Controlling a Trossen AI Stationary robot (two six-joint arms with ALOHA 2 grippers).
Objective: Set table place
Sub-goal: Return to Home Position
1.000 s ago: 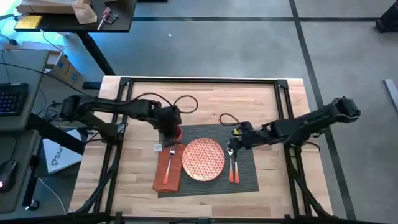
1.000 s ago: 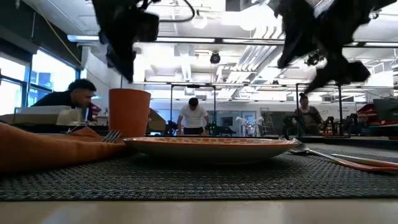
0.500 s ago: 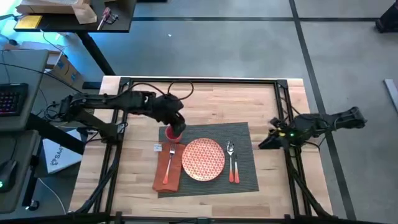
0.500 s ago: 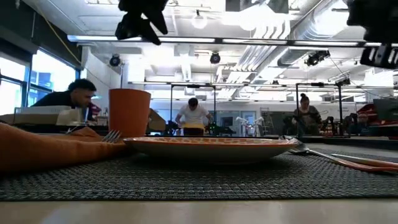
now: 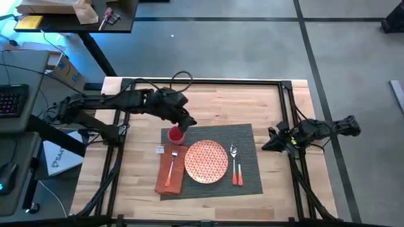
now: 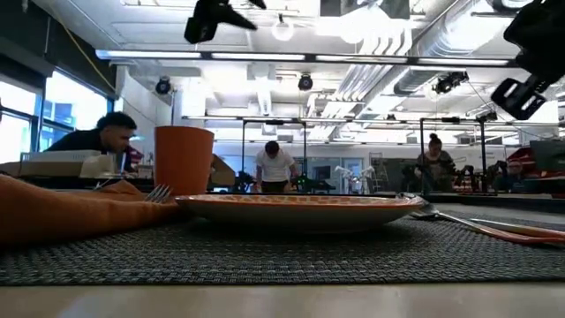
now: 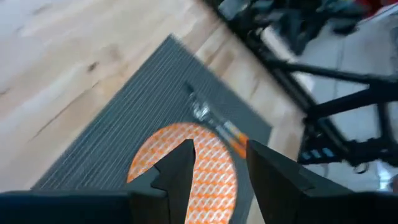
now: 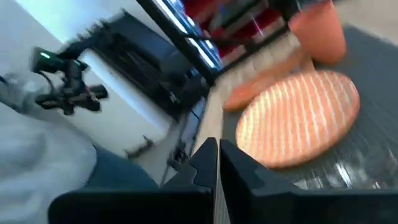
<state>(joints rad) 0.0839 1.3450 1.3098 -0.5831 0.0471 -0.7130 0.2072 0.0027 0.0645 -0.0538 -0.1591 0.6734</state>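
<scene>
The dark grey placemat [image 5: 247,135] lies on the wooden table [image 5: 214,101]. On it lie the round orange-patterned plate [image 5: 206,161], a rust-orange napkin [image 5: 165,180] with a fork [image 5: 174,161] on top, and an orange-handled spoon [image 5: 235,165] to the right of the plate. An orange cup [image 5: 176,135] stands at the mat's far left corner. My left gripper [image 5: 188,121] hangs open, high above the cup's far side, and holds nothing. My right gripper [image 5: 265,144] is shut and empty, past the mat's right edge, by the table's right frame.
A black metal frame [image 5: 208,82] runs along the table's edges. Bare wood lies beyond the mat's far edge. In the low view, people [image 6: 275,166] show in the room behind the table. A desk with a keyboard [image 5: 12,99] stands off the table's left side.
My right gripper has drawn back from the spoon's bowl toward the table's right edge; the spoon stays on the mat. My left gripper has risen from just above the cup and gone a little toward the far right. The cup stands where it was.
</scene>
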